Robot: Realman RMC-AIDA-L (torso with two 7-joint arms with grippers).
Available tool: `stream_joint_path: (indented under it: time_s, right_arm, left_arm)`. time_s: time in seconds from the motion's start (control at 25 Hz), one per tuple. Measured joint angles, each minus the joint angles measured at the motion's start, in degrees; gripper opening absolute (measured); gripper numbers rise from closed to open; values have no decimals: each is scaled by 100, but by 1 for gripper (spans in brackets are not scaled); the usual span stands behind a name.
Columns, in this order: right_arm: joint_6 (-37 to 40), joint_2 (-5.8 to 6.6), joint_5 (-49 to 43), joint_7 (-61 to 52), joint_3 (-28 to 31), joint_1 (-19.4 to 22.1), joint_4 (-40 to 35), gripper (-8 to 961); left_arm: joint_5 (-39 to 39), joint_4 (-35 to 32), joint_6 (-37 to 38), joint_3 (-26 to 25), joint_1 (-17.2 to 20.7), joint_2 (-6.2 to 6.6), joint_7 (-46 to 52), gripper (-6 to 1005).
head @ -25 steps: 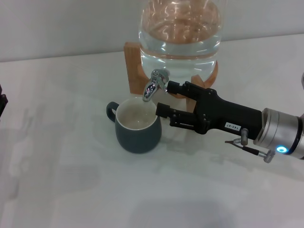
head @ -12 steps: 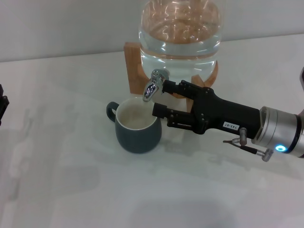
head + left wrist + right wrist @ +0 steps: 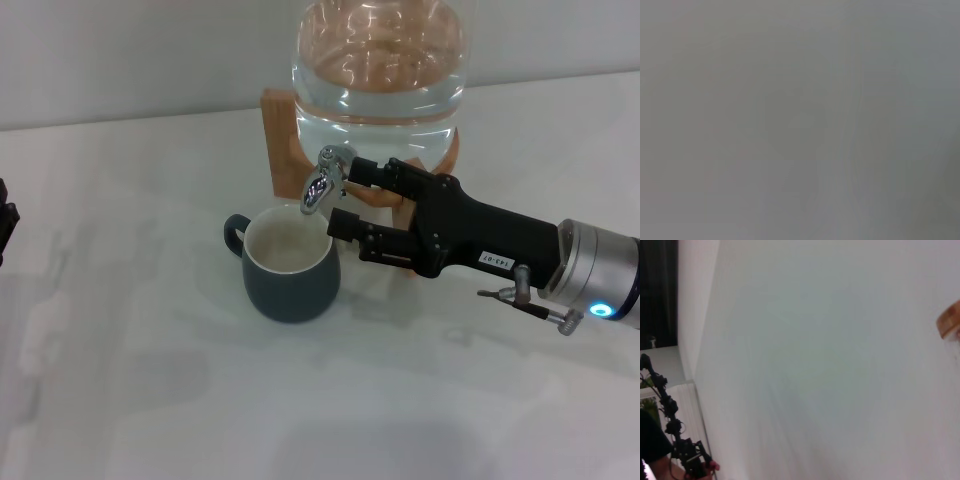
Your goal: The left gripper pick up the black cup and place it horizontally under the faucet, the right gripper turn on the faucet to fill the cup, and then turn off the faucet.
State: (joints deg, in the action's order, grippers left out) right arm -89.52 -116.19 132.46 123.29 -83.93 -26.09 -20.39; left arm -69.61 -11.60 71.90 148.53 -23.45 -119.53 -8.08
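Note:
The dark blue-grey cup [image 3: 290, 268] stands upright on the white table, its cream inside showing and its handle pointing left. Its rim sits just below the chrome faucet [image 3: 321, 182] on the glass water jar [image 3: 378, 75]. My right gripper [image 3: 349, 196] reaches in from the right and is open. Its upper finger lies right beside the faucet's body and its lower finger hovers close to the cup's right rim. No stream of water shows. Only a black piece of my left gripper [image 3: 5, 228] peeks in at the far left edge, well away from the cup.
The jar rests on a wooden stand [image 3: 285, 140] at the back; a corner of the wooden stand [image 3: 950, 322] shows in the right wrist view. White table surface [image 3: 300, 400] stretches in front of the cup. The left wrist view is plain grey.
My right gripper has closed in on the faucet and lifted slightly, its upper finger now beside the spigot. The cup has not moved, and the left arm stays at the edge.

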Motion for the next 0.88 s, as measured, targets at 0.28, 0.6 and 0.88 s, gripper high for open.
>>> stream_joint_path:
  time_s: [0.28, 0.6, 0.88]
  right_arm:
    - [-45, 0, 0, -88, -449, 77, -335, 831]
    - [-59, 0, 61, -92, -740, 131, -409, 825]
    - [-14, 0, 66, -75, -748, 150, -413, 825]
  left_arm:
    - [1, 0, -7, 0, -11, -1, 0, 892]
    - [0, 8, -59, 0, -10, -1, 0, 892]
    - [1, 9, -106, 0, -24, -1, 0, 892]
